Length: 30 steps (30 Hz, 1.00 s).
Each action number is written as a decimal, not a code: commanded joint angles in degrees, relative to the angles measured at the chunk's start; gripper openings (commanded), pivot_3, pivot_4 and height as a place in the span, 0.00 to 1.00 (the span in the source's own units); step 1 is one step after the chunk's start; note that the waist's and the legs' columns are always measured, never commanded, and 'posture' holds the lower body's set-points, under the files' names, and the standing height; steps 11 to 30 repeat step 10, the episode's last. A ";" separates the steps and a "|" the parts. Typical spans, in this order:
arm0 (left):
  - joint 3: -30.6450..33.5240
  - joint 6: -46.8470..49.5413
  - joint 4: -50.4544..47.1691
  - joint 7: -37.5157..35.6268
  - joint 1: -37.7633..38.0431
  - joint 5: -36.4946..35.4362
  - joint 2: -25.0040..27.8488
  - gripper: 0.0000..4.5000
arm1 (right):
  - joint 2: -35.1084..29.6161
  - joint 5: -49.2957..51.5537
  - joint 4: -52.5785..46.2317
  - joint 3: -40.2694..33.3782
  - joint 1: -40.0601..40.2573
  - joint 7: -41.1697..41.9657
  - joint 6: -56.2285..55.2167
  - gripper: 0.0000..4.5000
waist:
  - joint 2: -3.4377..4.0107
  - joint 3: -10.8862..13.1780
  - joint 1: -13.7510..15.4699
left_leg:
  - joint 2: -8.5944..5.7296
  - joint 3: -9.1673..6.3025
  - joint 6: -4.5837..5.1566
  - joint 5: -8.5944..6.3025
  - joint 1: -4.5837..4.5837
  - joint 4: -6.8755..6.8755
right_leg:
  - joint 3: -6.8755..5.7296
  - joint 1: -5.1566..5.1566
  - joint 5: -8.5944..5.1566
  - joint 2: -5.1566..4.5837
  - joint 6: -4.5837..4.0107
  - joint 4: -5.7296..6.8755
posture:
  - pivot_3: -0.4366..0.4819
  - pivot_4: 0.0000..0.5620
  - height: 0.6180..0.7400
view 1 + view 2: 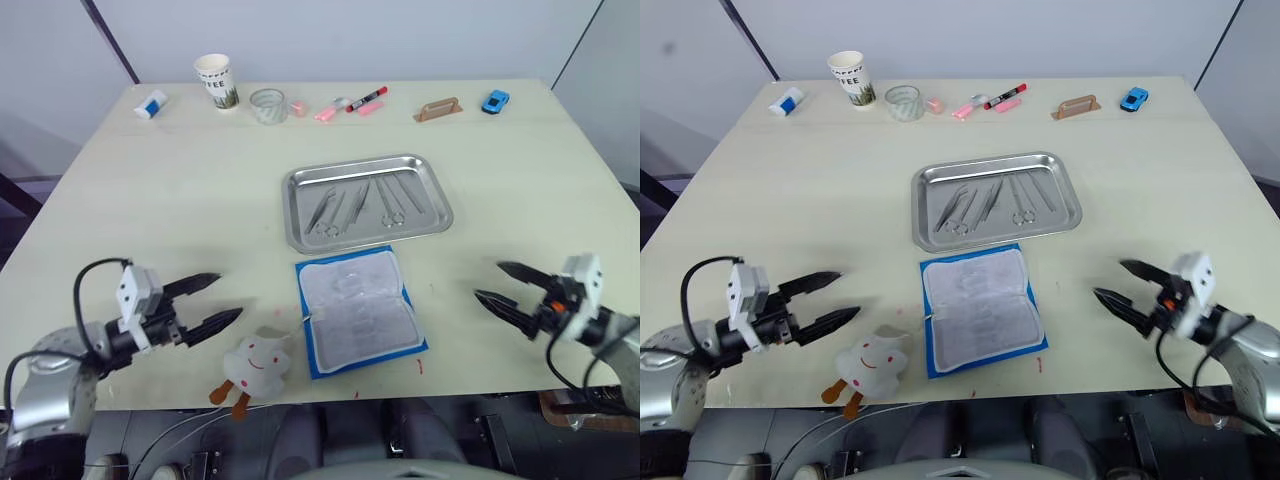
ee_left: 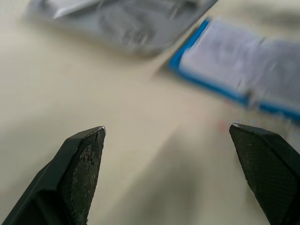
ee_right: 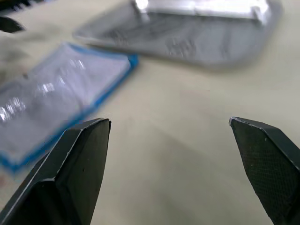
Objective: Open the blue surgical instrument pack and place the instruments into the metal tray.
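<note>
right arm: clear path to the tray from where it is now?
Probably yes. The right gripper hovers open over bare table; nothing stands between it and the metal tray. The blue surgical instrument pack lies off to its side.

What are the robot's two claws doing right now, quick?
Left gripper: open, holding nothing, near the plush toy.
Right gripper: open, holding nothing.

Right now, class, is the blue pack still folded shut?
No, the blue surgical instrument pack lies spread open, pale lining up.
</note>
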 commanded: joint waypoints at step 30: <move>4.07 -4.20 -1.42 5.09 5.44 1.98 -0.69 1.00 | -2.51 2.02 4.42 -8.85 9.66 7.03 -8.04 0.99 | -0.02 -0.01 0.02 | -0.01 0.09 0.00 0.00 0.10 0.02 | 0.08 0.02 0.02 0.01 0.04 0.04 | 0.48 0.27 0.88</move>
